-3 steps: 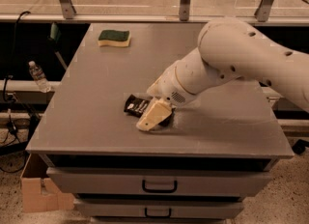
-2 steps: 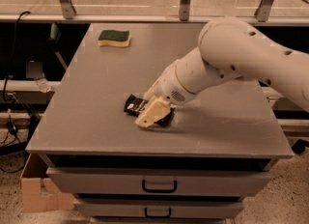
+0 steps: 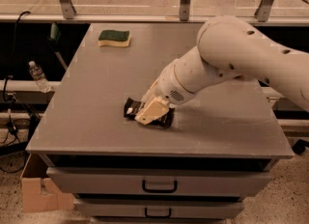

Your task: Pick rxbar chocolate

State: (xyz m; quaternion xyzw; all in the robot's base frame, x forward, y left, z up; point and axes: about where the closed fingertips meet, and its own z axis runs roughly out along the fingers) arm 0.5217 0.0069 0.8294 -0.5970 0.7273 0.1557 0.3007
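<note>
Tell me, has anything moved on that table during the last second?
Nothing has visibly moved except the gripper's fingers, which have closed. The gripper stays lowered on the rxbar chocolate near the front middle of the table. The sponge remains at the far left corner.

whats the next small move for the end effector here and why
Likely a short straight lift, if the grip holds: the end effector sits down on the rxbar chocolate, which lies flat on the table, while the sponge is far back, apart.
</note>
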